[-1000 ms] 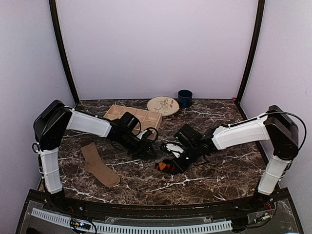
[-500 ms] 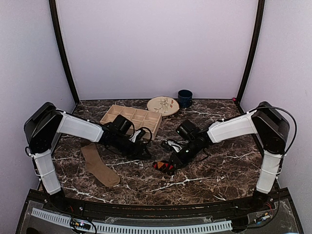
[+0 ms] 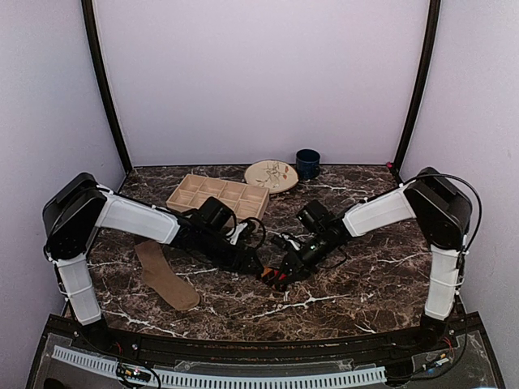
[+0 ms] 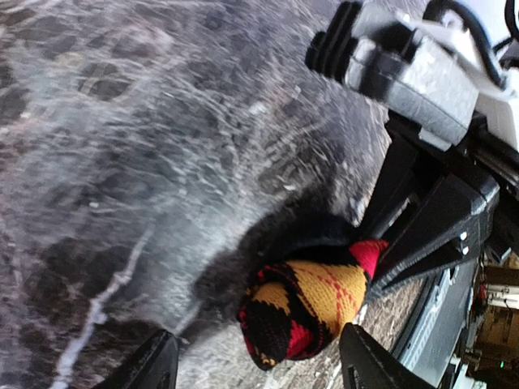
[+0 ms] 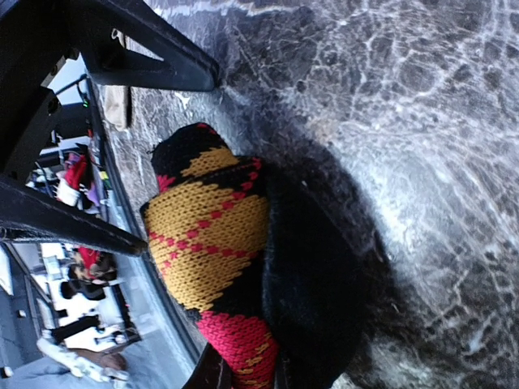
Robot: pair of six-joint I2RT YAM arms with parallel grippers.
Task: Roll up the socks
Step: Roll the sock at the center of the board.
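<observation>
The black sock with red and orange argyle diamonds lies bunched into a roll on the marble table. My right gripper is shut on its red-patterned end, low in the right wrist view. My left gripper stands open just left of the roll. In the left wrist view the argyle sock sits between and just beyond its spread fingertips, gripper. The plain tan-brown sock lies flat at the front left, away from both grippers.
A wooden compartment tray sits behind the left arm. A patterned plate and a dark blue cup stand at the back by the wall. Purple walls close in three sides.
My left gripper has slid right and forward up to the argyle roll and opened wider. The right gripper has kept its hold, and the roll has barely shifted.
</observation>
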